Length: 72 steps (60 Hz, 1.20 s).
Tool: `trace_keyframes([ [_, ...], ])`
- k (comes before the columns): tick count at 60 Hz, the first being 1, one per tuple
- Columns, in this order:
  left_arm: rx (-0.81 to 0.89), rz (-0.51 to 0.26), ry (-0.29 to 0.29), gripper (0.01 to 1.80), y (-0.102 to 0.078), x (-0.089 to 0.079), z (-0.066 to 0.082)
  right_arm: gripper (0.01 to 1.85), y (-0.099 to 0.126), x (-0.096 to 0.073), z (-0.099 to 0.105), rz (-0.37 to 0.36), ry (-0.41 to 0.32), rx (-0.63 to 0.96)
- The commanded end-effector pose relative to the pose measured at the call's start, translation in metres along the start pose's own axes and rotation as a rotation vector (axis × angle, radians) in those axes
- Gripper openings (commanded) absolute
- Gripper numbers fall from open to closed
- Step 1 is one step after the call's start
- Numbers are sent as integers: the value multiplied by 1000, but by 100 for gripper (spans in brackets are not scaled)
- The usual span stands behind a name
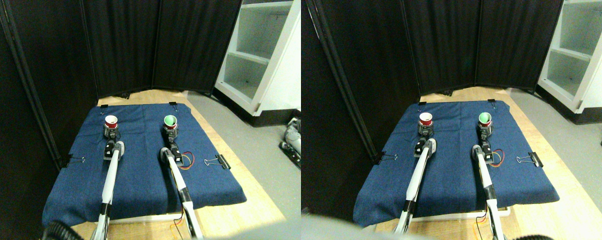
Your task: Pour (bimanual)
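Cups stand upright on the blue cloth covering the desk (146, 185): a red cup (111, 121) at the left gripper (111, 133), a green cup (170, 121) at the right gripper (170, 133). Whether either gripper is clamped on its cup I cannot tell. Both manipulators reach forward, roughly parallel. Pouring well probably means lifting one cup level, bringing its rim over the other, then tipping slowly.
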Motion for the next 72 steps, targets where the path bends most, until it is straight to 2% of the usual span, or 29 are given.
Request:
trace_keyframes([
  [1,15,-24,-8,33,-7,-5,2,33,11,-3,-5,43,15,-19],
  [11,11,-42,32,33,-16,-12,2,33,17,-6,-4,60,39,-13],
  [15,3,-44,67,33,-20,-14,2,33,19,-6,-3,71,56,3],
  [17,-2,-50,108,33,-24,-17,2,33,22,-8,-2,72,55,10],
  [19,-7,-49,114,33,-27,-18,2,33,24,-8,-2,76,57,12],
  [29,-13,-53,118,33,-39,-24,-4,33,40,-17,1,109,83,-32],
  [31,-8,-56,125,33,-41,-24,-4,33,42,-17,2,130,95,-44],
  [44,6,-60,126,33,-48,-27,-9,33,57,-19,3,150,100,-68],
  [60,-4,-47,134,33,-50,-26,-15,33,74,-16,3,160,113,-115],
  [72,-12,-55,167,33,-59,-25,-18,33,87,-13,3,179,136,-151],
])
